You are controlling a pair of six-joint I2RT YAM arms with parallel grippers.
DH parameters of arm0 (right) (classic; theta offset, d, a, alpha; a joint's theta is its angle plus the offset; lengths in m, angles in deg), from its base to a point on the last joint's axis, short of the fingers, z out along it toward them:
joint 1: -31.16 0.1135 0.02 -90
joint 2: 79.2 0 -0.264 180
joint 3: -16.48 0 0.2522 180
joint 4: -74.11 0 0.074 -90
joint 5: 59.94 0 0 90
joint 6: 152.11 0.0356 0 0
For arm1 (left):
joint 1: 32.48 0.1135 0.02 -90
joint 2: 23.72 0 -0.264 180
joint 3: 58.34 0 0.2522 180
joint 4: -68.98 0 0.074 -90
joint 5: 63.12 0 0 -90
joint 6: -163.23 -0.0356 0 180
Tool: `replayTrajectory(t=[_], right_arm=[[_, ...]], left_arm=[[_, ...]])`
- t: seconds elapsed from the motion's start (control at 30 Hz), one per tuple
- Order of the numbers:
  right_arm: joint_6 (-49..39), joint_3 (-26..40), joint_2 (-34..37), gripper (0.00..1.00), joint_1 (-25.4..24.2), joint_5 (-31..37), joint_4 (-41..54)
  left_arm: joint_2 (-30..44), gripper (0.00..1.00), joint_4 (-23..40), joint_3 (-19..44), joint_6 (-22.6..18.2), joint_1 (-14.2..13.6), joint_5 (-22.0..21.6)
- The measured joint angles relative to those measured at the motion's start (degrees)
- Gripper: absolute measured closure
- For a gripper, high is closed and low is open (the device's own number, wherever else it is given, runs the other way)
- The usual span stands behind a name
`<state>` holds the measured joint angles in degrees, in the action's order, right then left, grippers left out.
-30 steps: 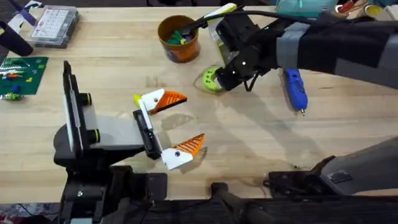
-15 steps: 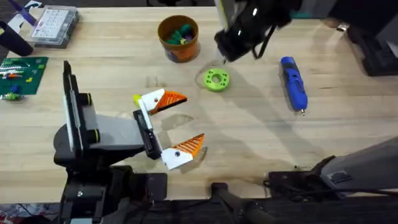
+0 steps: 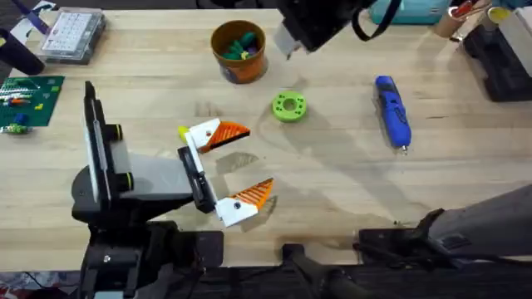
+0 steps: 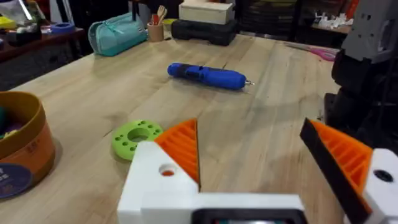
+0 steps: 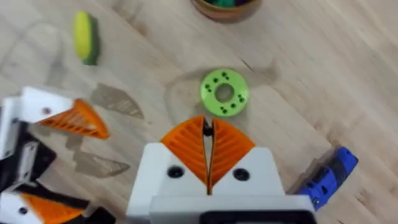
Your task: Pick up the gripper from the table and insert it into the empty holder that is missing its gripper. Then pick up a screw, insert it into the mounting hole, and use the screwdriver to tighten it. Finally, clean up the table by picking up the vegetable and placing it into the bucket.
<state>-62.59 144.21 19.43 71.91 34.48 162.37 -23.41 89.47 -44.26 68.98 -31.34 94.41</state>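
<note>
— On the far side of your table, what do you list?

— Item one: the bucket, orange, upright near the far edge, with green and blue pieces inside. Item two: the lime-green ring, flat on the wood just nearer than it. Item three: the screwdriver, blue, lying well to the right of the ring, its bit toward the near edge.

— And your two grippers?

— The left gripper sits mid-table, its fingers spread wide, grasping nothing. The right gripper hangs high over the far edge; in its wrist view its orange pads are pressed together with nothing between them, the ring directly beyond its tips.

— Anything else to enter?

— One yellow-green object, apart from the ring on the bare wood; you cannot tell what it is.
</note>
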Motion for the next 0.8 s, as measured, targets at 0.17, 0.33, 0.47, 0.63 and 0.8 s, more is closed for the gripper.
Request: replayTrajectory(t=[0.17,0.33,0.47,0.63,0.8], right_arm=[[-0.8,7.4,0.8,0.995,4.4,-0.2,5.4],[-2.1,17.0,5.7,0.995,7.5,-0.2,12.2],[-4.8,20.5,9.6,0.995,11.0,-0.2,13.3],[-8.2,20.6,12.0,0.995,16.0,-0.2,12.8],[-10.0,20.7,13.0,0.995,18.7,-0.2,12.6]], left_arm=[[0.0,0.013,0.0,0.0,0.0,0.0,0.0],[0.0,0.013,0.0,0.0,0.0,0.0,0.0],[0.0,0.014,0.0,0.0,0.0,0.0,0.0],[0.0,0.014,0.0,0.0,0.0,0.0,0.0],[0.0,0.014,0.0,0.0,0.0,0.0,0.0]])
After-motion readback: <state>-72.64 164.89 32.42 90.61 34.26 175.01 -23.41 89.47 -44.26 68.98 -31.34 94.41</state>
